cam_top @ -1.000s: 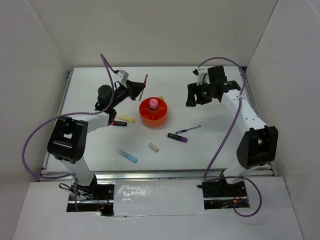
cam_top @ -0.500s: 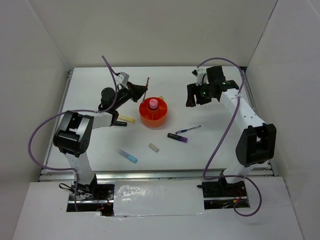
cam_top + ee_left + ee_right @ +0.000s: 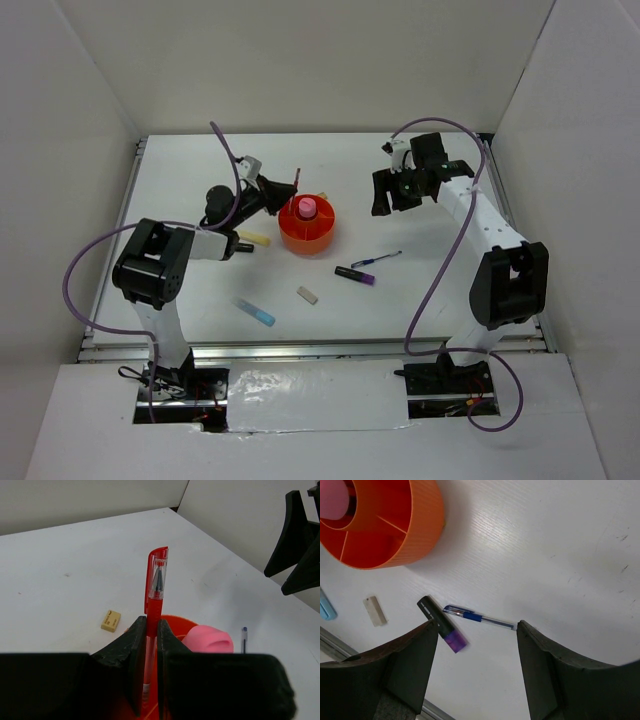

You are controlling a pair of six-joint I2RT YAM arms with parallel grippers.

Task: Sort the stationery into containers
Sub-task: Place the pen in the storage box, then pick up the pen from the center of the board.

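My left gripper (image 3: pixel 282 187) is shut on a red pen (image 3: pixel 155 587) and holds it upright at the left rim of the orange organizer (image 3: pixel 322 234), which also shows in the left wrist view (image 3: pixel 180 624). A pink cylinder (image 3: pixel 307 208) stands in the organizer's central cup. My right gripper (image 3: pixel 392 198) is open and empty, high above the table to the organizer's right. In its view lie the purple-black marker (image 3: pixel 441 623) and the thin blue pen (image 3: pixel 477 617). A yellow marker (image 3: pixel 253 239), a light blue marker (image 3: pixel 254 311) and the eraser (image 3: pixel 307 294) lie on the table.
A pink-black marker (image 3: pixel 240 247) lies partly under my left arm. White walls stand on three sides of the table. A metal rail (image 3: pixel 320 348) runs along the near edge. Purple cables loop over both arms.
My left gripper has moved down a little with the red pen, at the organizer's rim. The right gripper has barely moved.
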